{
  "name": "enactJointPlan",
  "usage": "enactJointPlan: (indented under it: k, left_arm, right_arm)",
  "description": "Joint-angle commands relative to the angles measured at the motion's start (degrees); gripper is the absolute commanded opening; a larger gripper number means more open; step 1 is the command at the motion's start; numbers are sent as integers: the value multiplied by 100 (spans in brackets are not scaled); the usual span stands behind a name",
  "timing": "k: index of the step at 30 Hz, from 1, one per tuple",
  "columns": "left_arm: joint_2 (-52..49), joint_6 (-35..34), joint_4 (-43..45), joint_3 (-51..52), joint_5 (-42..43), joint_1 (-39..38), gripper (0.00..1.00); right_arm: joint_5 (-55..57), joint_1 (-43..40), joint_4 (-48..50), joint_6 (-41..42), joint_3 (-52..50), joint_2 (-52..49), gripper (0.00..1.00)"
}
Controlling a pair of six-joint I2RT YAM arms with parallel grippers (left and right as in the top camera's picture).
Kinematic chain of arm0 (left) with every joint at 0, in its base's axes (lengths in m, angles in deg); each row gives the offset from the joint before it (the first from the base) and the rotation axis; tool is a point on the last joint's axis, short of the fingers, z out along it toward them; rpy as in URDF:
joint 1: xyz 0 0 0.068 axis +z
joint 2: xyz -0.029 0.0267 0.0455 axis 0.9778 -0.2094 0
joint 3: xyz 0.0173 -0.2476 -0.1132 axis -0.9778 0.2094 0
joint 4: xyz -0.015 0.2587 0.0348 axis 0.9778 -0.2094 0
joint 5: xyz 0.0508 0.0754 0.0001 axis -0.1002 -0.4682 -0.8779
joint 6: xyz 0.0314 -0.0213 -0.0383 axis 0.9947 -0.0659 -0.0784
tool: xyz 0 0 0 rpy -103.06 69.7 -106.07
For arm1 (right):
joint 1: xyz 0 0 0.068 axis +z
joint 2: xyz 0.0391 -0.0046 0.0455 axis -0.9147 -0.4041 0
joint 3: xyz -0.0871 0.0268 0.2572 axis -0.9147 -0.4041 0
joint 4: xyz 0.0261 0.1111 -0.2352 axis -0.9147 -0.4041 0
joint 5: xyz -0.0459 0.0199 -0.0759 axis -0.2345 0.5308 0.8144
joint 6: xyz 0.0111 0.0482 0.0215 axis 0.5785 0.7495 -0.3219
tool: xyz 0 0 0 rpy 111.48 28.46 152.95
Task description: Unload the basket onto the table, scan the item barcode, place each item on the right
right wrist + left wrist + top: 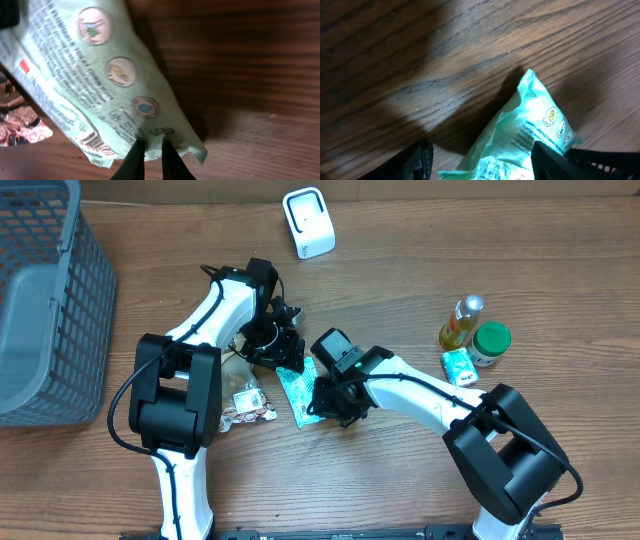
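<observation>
1. Right gripper point(152, 157) is pinched together on the bottom seam of the green packet point(90, 75). Its wrist view shows the two dark fingertips almost meeting, with the seam caught between them.
2. Left gripper point(482, 156) stands apart, one dark finger on each side of the packet's pale corner. Whether either finger touches the packet cannot be told from its wrist view.
3. The right wrist view shows the barcode point(94, 142). It is printed near the packet's lower edge, just left of the pinch, below a row of round icons.
4. The overhead view places the packet near the middle of the tabletop point(400, 500), between the two grippers.
5. The overhead view alone shows the white scanner point(308, 222), well apart at the far side. It also shows a grey basket point(40, 300) at the left, and a bottle point(460, 323), a green-lidded jar point(490, 343) and a small green box point(459, 366) grouped at the right.
6. A snack packet point(248, 405) lies just left of the green packet, and its corner also shows in the right wrist view.
</observation>
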Motion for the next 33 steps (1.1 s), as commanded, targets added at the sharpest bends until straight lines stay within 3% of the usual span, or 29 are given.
enactJointPlan:
  k: [1, 17, 24, 28, 31, 33]
  left_arm:
    - [-83, 122, 2, -55, 105, -15, 67]
    - [-83, 81, -365, 33, 540, -17, 72]
    - [-87, -343, 529, 844, 542, -39, 72]
    - [-87, -431, 651, 962, 968, -39, 51]
    - [-87, -428, 612, 962, 1032, -33, 40]
    - [-87, -426, 555, 962, 1029, -31, 38]
  right_arm:
    - [245, -256, 35, -42, -85, 162, 9]
    - [146, -538, 7, -188, -85, 162, 9]
    - [48, -531, 7, -188, -85, 162, 9]
    - [48, -533, 9, -188, -85, 162, 9]
    - [46, -531, 2, -190, -85, 162, 9]
    - [46, -533, -11, -188, -85, 162, 9]
